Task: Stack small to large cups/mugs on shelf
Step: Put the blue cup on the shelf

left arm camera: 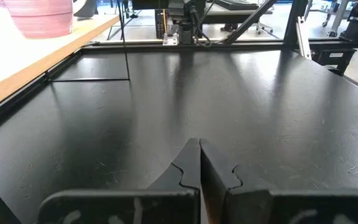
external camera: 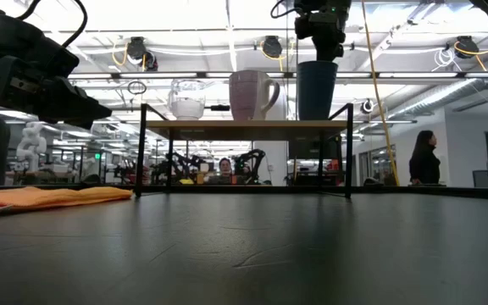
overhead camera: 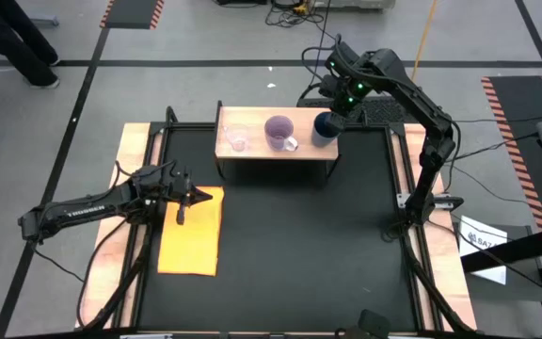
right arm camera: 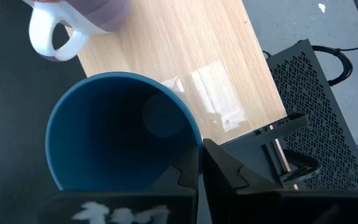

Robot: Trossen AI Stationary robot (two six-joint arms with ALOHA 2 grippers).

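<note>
Three cups stand in a row on the shelf [overhead camera: 276, 146]: a clear glass [overhead camera: 236, 141], a purple mug [overhead camera: 279, 132] with a pale handle, and a blue cup [overhead camera: 325, 128] at the right end. Your right gripper [right arm camera: 200, 163] hangs at the blue cup's rim, fingers shut on its wall, gripping the cup. Its wrist view alone shows you the cup's hollow inside. Your left gripper [overhead camera: 179, 198] waits over the mat [overhead camera: 192, 233], fingers shut and empty.

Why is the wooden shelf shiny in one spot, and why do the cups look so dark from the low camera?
Right wrist view: ceiling light glares off the light-wood shelf beside the dark teal-blue cup. Low view: bright ceiling lights behind darken the cup and purple mug.
</note>
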